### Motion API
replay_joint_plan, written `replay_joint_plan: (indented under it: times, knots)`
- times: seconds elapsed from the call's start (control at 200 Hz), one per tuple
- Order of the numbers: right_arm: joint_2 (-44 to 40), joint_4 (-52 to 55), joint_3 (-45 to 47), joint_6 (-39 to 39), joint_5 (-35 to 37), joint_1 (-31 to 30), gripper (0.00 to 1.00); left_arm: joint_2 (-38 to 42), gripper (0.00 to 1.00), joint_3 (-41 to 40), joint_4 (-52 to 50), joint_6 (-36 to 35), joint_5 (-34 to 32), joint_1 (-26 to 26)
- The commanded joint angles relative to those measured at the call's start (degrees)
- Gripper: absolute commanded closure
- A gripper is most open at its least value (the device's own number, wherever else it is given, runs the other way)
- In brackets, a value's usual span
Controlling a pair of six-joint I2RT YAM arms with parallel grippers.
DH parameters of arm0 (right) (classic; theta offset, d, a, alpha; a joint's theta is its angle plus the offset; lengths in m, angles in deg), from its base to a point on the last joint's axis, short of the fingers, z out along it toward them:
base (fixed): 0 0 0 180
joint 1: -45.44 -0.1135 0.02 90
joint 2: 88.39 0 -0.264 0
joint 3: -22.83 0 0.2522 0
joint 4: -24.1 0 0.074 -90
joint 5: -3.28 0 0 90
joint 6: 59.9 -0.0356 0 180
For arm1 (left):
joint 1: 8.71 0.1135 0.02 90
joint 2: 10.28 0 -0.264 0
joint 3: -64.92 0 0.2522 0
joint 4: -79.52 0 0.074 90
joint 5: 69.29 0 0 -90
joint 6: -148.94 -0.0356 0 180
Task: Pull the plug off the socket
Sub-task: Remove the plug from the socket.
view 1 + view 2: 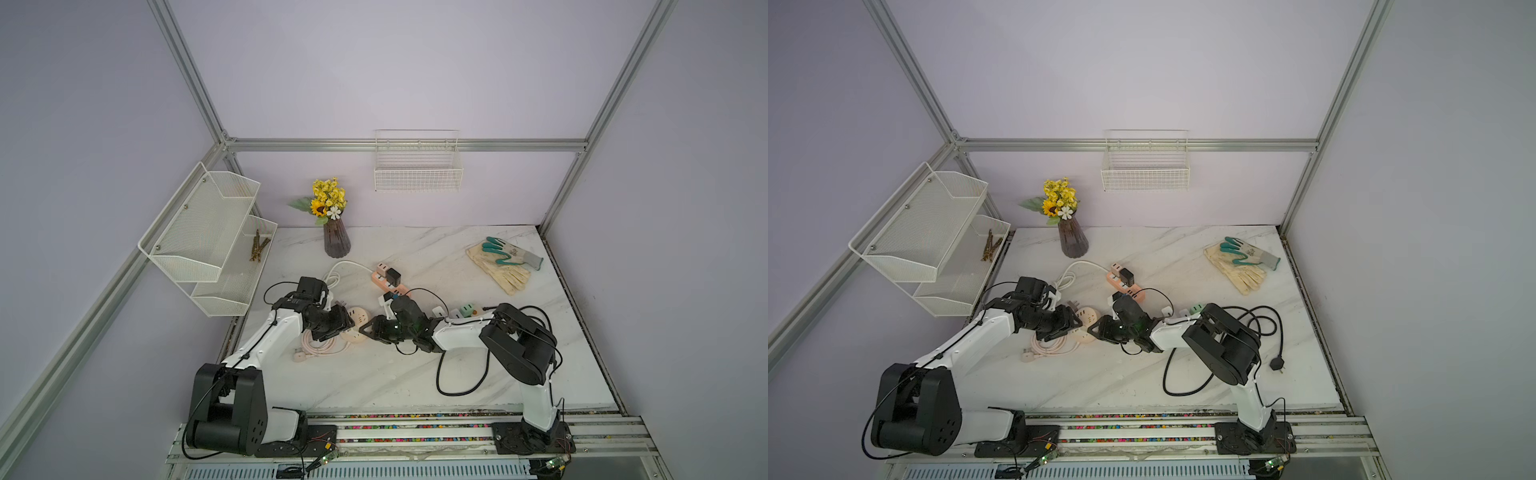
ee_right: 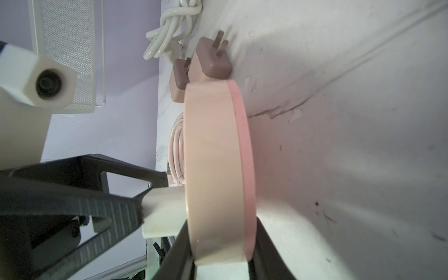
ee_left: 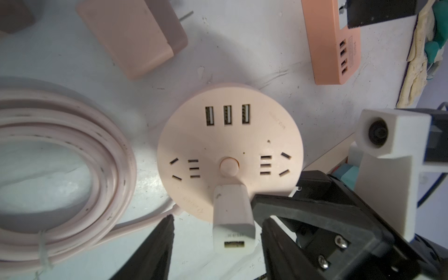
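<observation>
Plug [image 3: 232, 218] here is a little white USB charger block. It's seated in the round pink socket [image 3: 228, 145], close to the disc's edge, sticking straight up off the face. Socket sits on the marble table [image 1: 415, 374] roughly between the two arms, with its pink cable [image 3: 72, 169] coiled just beside it.

Left gripper [image 3: 218, 220] hangs right over the plug with its jaws apart, fingers [image 3: 155, 249] on either side of the block. There's a clear gap on one side. The other finger is really close and I can't tell if it's touching, but either way it's not pinching anything.

Right gripper [image 2: 221, 223] is clamped onto the socket's rim, one finger on each flat face of the disc. The right wrist view shows that best.

Other stuff: a couple of brownish adapters [image 2: 211, 60] lie unplugged on the table just beside the socket. An orange power strip [image 3: 332, 48] sits farther back with a black block [image 1: 392, 275] plugged into it.
</observation>
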Motion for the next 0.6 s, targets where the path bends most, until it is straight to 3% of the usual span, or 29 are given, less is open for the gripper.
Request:
replay_joint_plan:
  times: [0.0, 0.29, 0.595]
  knots:
    - [2.29, 9.36, 0.62, 2.17, 3.37, -0.21, 1.0, -0.52, 0.41, 0.02, 1.35, -0.03, 2.69, -1.3]
    - [2.22, 9.8, 0.7, 2.28, 3.57, -0.21, 1.0, -2.86, 0.56, -0.32, 2.11, 1.2, 3.25, -1.68]
    - [2.36, 11.59, 0.92, 2.39, 5.45, -0.17, 1.0, -0.79, 1.0, 0.38, 0.53, 0.9, 0.16, -1.7]
